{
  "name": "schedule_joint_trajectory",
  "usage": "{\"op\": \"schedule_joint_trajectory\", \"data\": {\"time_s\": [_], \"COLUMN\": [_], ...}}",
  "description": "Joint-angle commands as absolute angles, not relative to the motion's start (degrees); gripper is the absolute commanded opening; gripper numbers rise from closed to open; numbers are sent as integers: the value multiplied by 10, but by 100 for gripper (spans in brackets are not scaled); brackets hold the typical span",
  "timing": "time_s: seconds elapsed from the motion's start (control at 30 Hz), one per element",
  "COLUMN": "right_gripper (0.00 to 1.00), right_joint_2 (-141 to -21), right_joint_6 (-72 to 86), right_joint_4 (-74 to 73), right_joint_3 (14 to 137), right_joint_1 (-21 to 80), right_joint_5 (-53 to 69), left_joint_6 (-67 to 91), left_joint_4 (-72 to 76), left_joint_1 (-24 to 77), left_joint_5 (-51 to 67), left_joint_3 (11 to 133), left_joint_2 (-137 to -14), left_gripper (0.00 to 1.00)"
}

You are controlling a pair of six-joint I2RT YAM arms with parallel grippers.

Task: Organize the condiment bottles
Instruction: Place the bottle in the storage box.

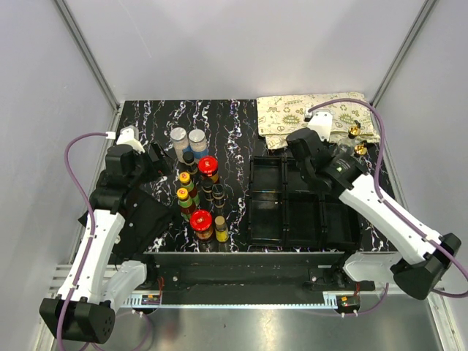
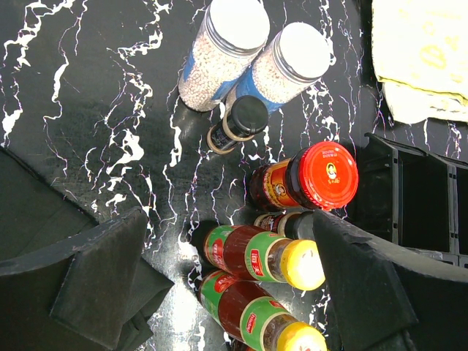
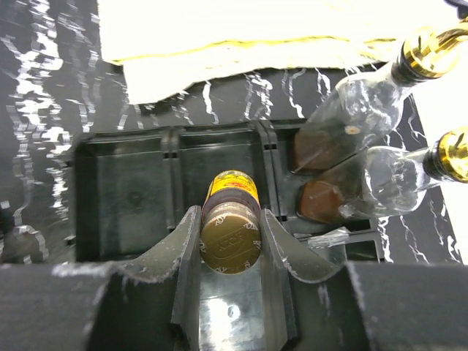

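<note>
placement: right gripper (image 3: 230, 216) is clenching a brown-capped dark glass bottle (image 3: 231, 238) over a black plastic compartment tray (image 3: 131, 197), awaiting lowering and release; left gripper (image 2: 228, 234) is gaping.

Quick headcount: two grey-lidded shakers (image 1: 179, 135), two red-lidded jars (image 1: 208, 165), and two clear glass bottles (image 1: 354, 131) with gold spouts. Slim sauces (image 1: 185, 178) with yellow caps: two that I can make out for sure. There are two brown-capped bottles (image 3: 230, 234) too. The black-capped bottles (image 1: 189, 156) are bunched up tight, so at least three, but I can't pin the exact number. Besides that: one black compartment tray (image 1: 267, 219), one patterned cloth (image 1: 292, 113), and two robot arms (image 1: 95, 241).
</note>
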State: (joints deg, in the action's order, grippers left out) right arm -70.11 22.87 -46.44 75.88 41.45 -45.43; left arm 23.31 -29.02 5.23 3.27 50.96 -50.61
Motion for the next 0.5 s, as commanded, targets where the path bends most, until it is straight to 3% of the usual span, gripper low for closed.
{"op": "schedule_joint_trajectory", "data": {"time_s": [0.0, 0.47], "right_gripper": [0, 0], "right_joint_2": [-737, -793], "right_joint_6": [232, 222], "right_joint_4": [-411, -264], "right_joint_3": [746, 674], "right_joint_1": [390, 288], "right_joint_5": [-458, -309], "left_joint_6": [222, 222], "left_joint_4": [-271, -272], "left_joint_1": [48, 48], "left_joint_5": [47, 48], "left_joint_3": [513, 512], "left_joint_2": [-504, -508], "left_gripper": [99, 99]}}
